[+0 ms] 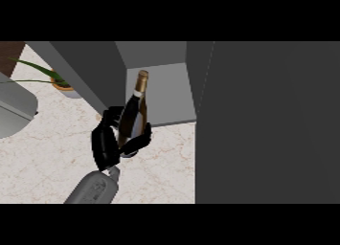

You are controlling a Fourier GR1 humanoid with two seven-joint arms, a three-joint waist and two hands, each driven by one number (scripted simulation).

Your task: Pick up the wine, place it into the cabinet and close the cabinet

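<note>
Black left hand [110, 139] around wine [135, 107]

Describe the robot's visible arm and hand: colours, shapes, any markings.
One arm shows, coming in from the lower edge left of centre. The forearm is a smooth, rounded grey shell, narrowing to a small pale wrist piece. The hand is glossy black, with slim segmented fingers and a thumb. Faint panel lines show on the shell; no cables or labels can be seen. Which arm it is cannot be told.

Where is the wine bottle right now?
In the head view, the wine bottle sits left of centre, gripped by the left hand, its neck pointing into the open cabinet over the shelf's front edge.
</note>
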